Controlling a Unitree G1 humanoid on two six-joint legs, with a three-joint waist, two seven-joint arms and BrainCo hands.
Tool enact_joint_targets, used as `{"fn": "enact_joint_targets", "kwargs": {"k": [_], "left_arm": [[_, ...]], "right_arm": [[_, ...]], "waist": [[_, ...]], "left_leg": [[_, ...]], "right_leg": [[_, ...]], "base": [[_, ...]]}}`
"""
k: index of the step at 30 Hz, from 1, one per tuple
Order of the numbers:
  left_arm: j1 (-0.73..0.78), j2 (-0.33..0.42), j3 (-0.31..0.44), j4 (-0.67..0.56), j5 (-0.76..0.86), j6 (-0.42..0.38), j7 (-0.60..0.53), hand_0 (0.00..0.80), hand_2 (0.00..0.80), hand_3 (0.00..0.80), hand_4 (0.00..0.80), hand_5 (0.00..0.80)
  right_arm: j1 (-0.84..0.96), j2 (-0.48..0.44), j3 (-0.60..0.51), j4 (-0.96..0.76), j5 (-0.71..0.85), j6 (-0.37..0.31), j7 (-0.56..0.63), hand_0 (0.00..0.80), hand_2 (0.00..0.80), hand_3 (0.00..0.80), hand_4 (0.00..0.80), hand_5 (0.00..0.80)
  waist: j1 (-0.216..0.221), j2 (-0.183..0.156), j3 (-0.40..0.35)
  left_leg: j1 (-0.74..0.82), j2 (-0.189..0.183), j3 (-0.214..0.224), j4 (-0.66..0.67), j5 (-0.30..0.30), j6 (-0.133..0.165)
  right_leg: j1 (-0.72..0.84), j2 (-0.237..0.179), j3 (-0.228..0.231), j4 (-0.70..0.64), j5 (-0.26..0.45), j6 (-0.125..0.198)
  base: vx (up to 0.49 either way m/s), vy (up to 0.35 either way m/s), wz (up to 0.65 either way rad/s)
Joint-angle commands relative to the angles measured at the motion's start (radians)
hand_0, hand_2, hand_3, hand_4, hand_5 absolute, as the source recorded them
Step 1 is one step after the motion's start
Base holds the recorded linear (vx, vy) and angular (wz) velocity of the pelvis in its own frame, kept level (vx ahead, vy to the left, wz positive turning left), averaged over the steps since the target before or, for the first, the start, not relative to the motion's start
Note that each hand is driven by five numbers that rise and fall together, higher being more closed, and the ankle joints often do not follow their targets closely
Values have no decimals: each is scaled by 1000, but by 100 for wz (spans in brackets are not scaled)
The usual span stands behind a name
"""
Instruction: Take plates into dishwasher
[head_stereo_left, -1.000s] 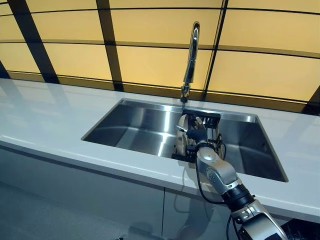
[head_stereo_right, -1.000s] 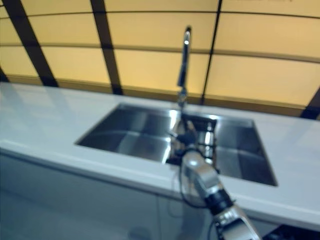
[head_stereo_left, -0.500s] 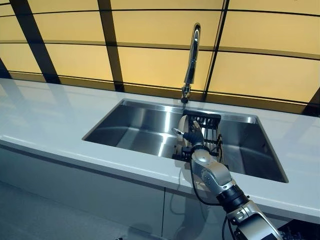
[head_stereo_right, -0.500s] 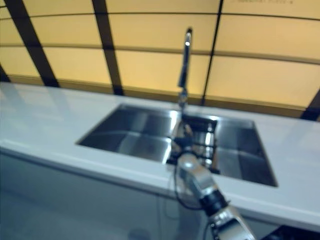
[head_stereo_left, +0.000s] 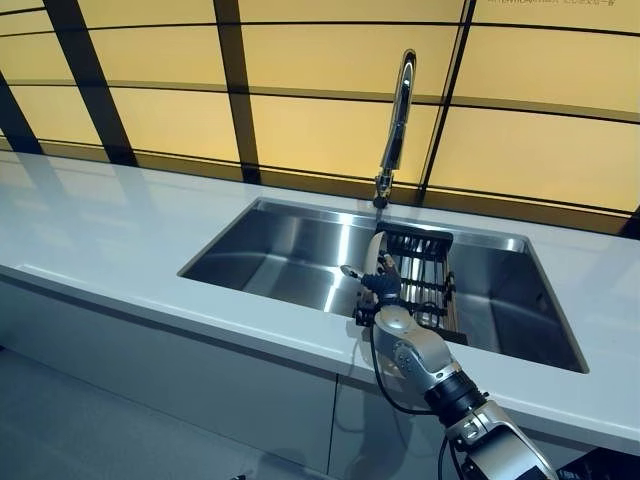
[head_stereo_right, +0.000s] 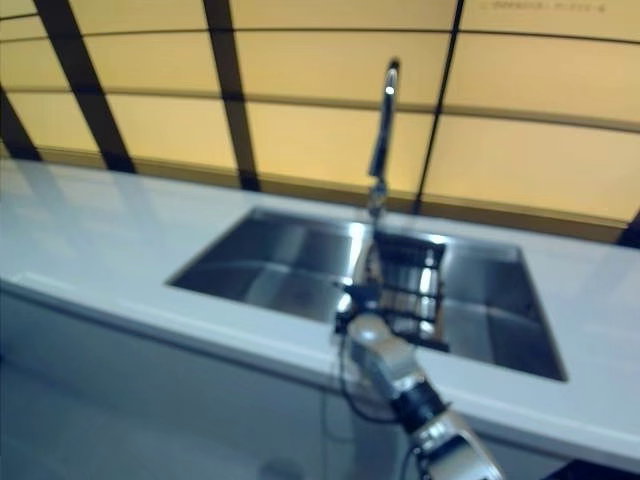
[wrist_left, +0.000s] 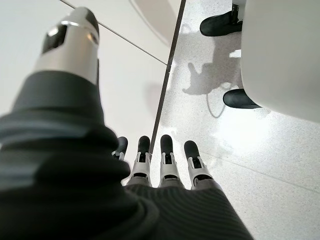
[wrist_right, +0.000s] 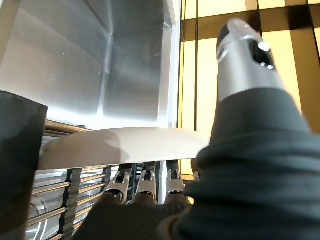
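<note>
A white plate (head_stereo_left: 371, 261) stands on edge at the left end of a black dish rack (head_stereo_left: 424, 275) inside the steel sink (head_stereo_left: 280, 250). My right hand (head_stereo_left: 383, 290) reaches over the sink's front rim to the plate. In the right wrist view the plate's rim (wrist_right: 125, 145) lies between my straight fingers (wrist_right: 142, 182) and the straight thumb (wrist_right: 245, 55); no curl round it shows. My left hand (wrist_left: 160, 160) hangs with straight fingers over the floor, empty.
A tall faucet (head_stereo_left: 398, 110) stands behind the rack. White countertop (head_stereo_left: 110, 230) surrounds the sink. Yellow panelled wall lies behind. The dark feet of my base stand on the floor beside a white cabinet front (wrist_left: 280, 55).
The camera has shifted, so the whole scene sits a little further right. My right hand stays at the plate while its forearm has swung lower and leftward.
</note>
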Motion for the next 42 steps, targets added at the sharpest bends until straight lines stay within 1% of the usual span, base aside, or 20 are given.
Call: {"fn": "enact_joint_targets", "kwargs": {"k": [1,29,42], "left_arm": [[-61,-9,-62,52,-14,-17,12,0,0,0,0,0],[-73,-8,-79,55,-28,-13,16,0,0,0,0,0],[-77,-2,-87,45,-37,-8,18,0,0,0,0,0]], "right_arm": [[-139,22,-13,36,7,-33,-23,0,0,0,0,0],[-174,43,1,102,36,-3,-91,0,0,0,0,0],[-196,38,0,136,43,6,-127,0,0,0,0,0]], "waist": [[27,-23,11],[44,-26,21],[50,-26,33]], "left_leg": [[-77,-65,60,60,-27,71],[-86,-67,51,66,-23,73],[-92,-67,48,74,-22,74]], "right_leg": [[21,-34,11,57,-77,26],[19,-36,7,64,-77,25],[16,-37,8,71,-77,25]], "base": [[0,0,0],[0,0,0],[0,0,0]]}}
